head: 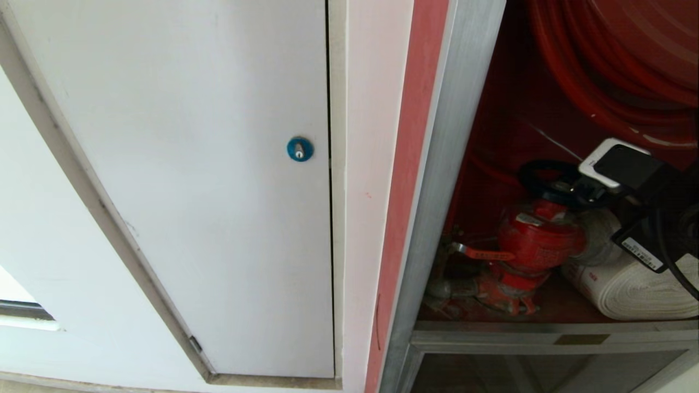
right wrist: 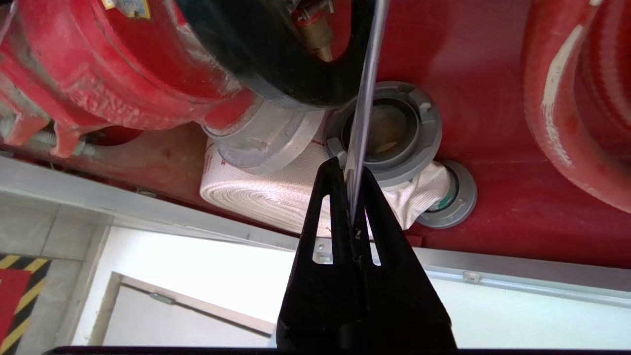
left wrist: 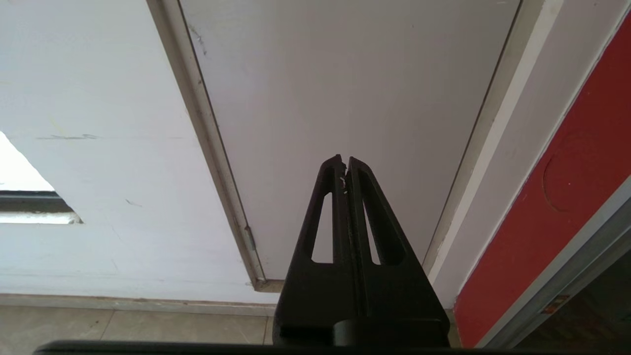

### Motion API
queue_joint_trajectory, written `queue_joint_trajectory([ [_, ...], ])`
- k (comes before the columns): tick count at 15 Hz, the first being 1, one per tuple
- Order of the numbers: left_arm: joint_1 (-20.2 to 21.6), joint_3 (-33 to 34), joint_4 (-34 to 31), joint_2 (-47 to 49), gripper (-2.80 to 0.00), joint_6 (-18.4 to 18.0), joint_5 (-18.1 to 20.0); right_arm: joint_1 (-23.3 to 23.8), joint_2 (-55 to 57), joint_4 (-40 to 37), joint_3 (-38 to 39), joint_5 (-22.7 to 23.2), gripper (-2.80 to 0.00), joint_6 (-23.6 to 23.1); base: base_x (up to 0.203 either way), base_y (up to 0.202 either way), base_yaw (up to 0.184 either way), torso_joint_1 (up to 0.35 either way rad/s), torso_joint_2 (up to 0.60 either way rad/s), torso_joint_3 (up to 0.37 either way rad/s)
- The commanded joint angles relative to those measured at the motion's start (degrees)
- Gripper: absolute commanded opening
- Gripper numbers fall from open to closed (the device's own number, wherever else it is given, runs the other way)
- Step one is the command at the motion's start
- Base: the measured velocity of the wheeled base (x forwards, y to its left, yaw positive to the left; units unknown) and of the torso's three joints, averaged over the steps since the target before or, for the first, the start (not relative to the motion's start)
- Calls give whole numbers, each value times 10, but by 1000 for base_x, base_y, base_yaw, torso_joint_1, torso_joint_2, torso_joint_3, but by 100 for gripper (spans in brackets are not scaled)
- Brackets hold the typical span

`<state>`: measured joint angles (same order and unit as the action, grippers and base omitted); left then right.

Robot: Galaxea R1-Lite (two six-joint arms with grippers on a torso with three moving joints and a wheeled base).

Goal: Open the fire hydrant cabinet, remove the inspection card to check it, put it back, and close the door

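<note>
The fire hydrant cabinet (head: pixel 458 164) stands open along the wall, its silver metal frame running up beside a red strip and its inside painted red. To its left is a plain white panel (head: pixel 207 191) with a small blue round lock (head: pixel 300 149). The door itself I cannot make out from here.

Inside the cabinet, the red hose reel (head: pixel 617 60) fills the upper part. Below it the white rolled hose (head: pixel 633 289) lies on the cabinet floor, with the red valve (head: pixel 532 240) just beside it and a black handwheel (head: pixel 549 180) on top of the valve. The hose's grey metal coupling (right wrist: pixel 394 128) faces outward near the valve's outlet.

The right arm (head: pixel 655 207) reaches into the cabinet from the right side, above the rolled hose. The right gripper (right wrist: pixel 351 170) has its fingers pressed together on the inspection card (right wrist: pixel 367 84), which shows edge-on as a thin pale sheet rising from between the fingertips, in front of the coupling and the handwheel. So the card is in the right gripper's grasp, within the cabinet opening.

The left gripper (left wrist: pixel 345 165) hangs apart from the work, fingers closed together on nothing, pointing at the lower part of the white panel near the floor tiles (left wrist: pixel 123 325).
</note>
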<state>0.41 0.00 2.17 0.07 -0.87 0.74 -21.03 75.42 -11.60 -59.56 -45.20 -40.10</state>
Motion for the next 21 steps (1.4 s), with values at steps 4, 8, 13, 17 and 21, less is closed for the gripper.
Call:
queue_joint_trajectory([
  [4, 0, 8, 0, 0, -280, 0, 0, -1, -50, -4, 6, -2, -280, -27, 0, 0, 0, 0, 0, 0],
  [8, 0, 8, 0, 0, -280, 0, 0, -1, -72, -3, 5, 3, -280, -77, 0, 0, 0, 0, 0, 0],
  [13, 0, 8, 0, 0, -280, 0, 0, 0, -87, 5, 4, 4, -280, -176, 0, 0, 0, 0, 0, 0],
  [17, 0, 8, 0, 0, -280, 0, 0, 0, -70, 56, 13, 5, -280, -231, 0, 0, 0, 0, 0, 0],
  [21, 0, 8, 0, 0, -280, 0, 0, -1, -65, 62, 29, 4, -280, -261, 0, 0, 0, 0, 0, 0],
])
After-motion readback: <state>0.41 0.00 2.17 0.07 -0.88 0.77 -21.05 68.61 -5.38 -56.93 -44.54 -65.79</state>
